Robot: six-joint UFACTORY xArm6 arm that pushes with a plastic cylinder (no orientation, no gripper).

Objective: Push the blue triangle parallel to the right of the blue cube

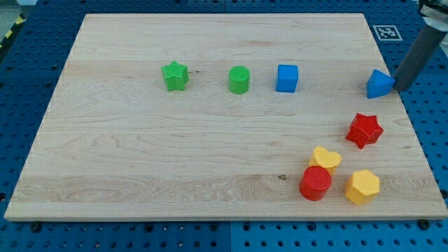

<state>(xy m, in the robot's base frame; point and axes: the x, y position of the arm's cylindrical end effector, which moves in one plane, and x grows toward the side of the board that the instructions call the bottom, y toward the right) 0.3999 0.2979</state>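
With my tip (pixel 399 87) touching the blue plastic triangle (pixel 379 84) from the view's right, you likely nudge it leftward toward the blue plastic cube (pixel 286 78).

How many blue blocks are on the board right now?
2: the blue cube near the top middle, and the blue triangle by the view's right edge, with my tip at its right side. None appear hidden.

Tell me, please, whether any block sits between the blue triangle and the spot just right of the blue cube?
Nothing visible does. My tip is at the blue triangle's right side, and the board between it and the blue cube is bare.
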